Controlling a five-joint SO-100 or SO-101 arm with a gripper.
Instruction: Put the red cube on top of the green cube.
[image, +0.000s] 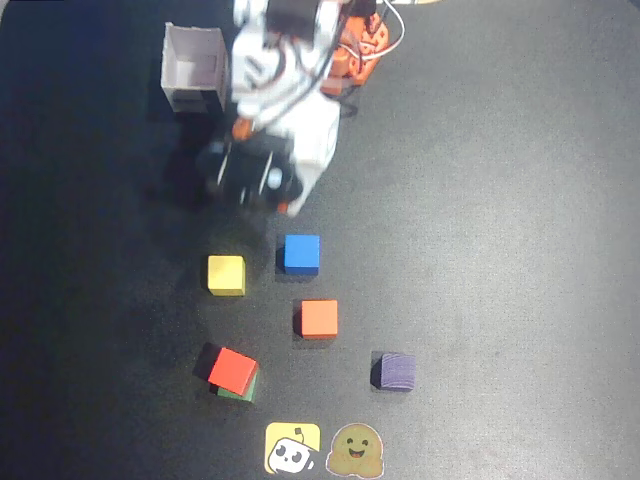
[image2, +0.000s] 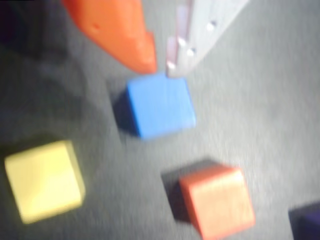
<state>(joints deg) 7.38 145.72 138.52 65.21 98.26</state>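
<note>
The red cube (image: 233, 370) sits askew atop the green cube (image: 238, 392) near the counter's (image: 500, 250) front edge, as the empty pincer (image2: 160, 67), tips nearly together, hovers above the blue cube (image2: 160, 106)

- I can read no words, numbers or brand names in either view.
- The only signs I see are two picture stickers on the mat in the overhead view: a yellow sticker (image: 292, 449) and a smiling-face sticker (image: 357, 452).
</note>
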